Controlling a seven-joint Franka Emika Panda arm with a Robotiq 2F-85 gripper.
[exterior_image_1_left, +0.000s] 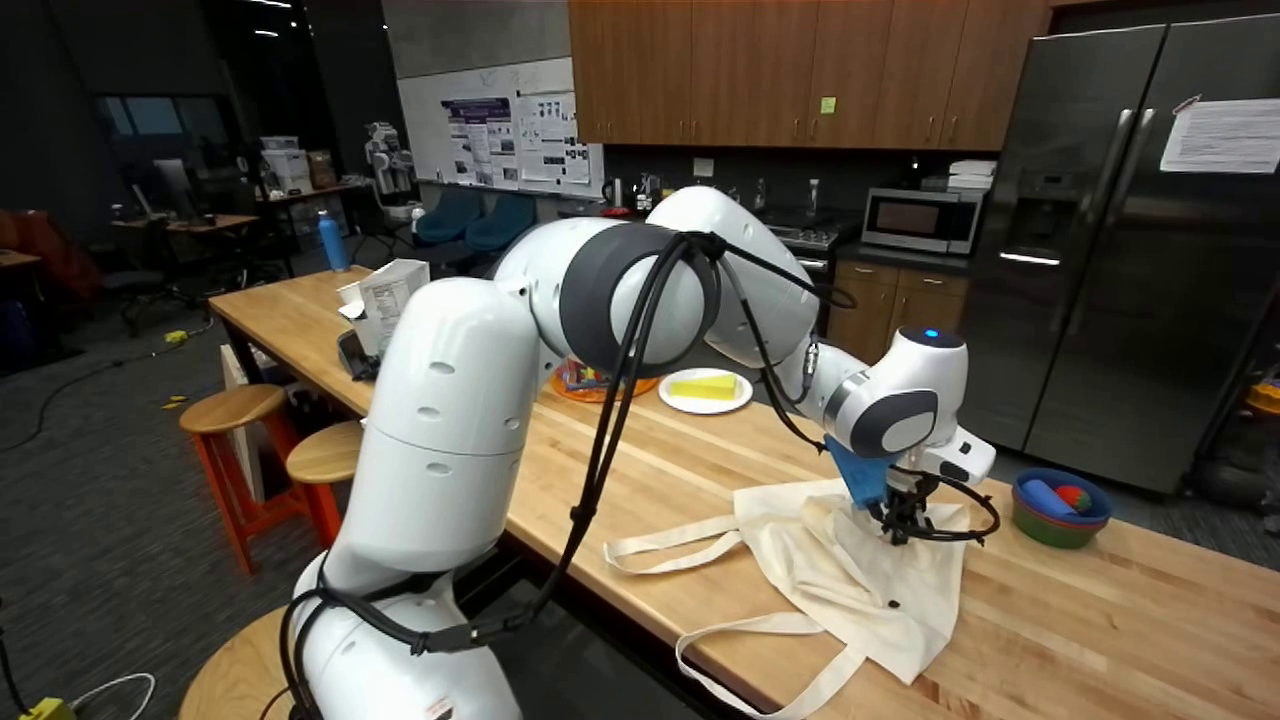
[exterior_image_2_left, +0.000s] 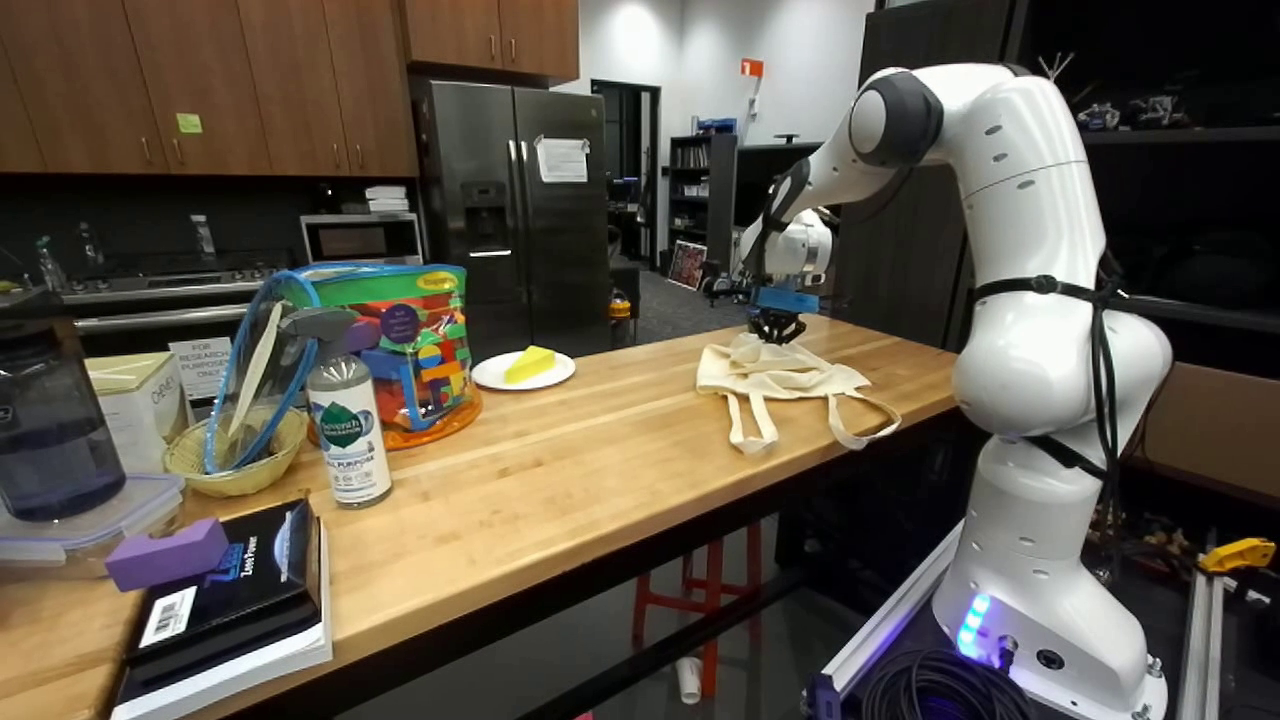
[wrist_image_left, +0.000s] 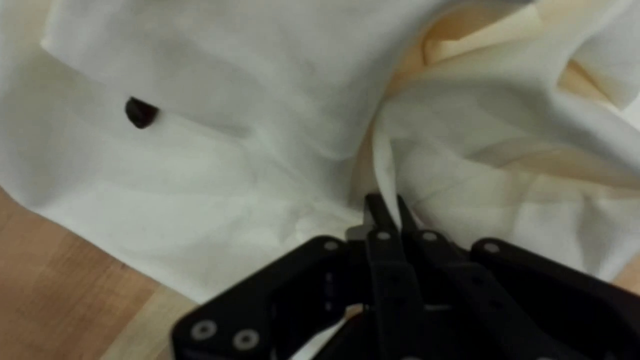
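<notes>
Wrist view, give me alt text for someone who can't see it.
A black gripper at the bottom edge is shut on a thin fold of a crumpled off-white cloth bag. A small dark spot shows on the bag at upper left, with wooden tabletop at lower left.

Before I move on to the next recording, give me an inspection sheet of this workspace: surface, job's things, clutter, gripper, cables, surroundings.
Surface: wooden tabletop, striped grain.
Job's things: cream cloth bag, rumpled on the tabletop, straps spread to one side, small dark spot visible on it.
Clutter: stacked bowls holding a blue item and a red item; white plate with yellow wedge; cleaner bottle; purple block on black book; bag of toy blocks.
Gripper: shut on a thin fold of the cream cloth bag.
Cables: black cables strapped along the arm; coiled cable beside its base.
Surroundings: refrigerator, microwave, round stools.
</notes>
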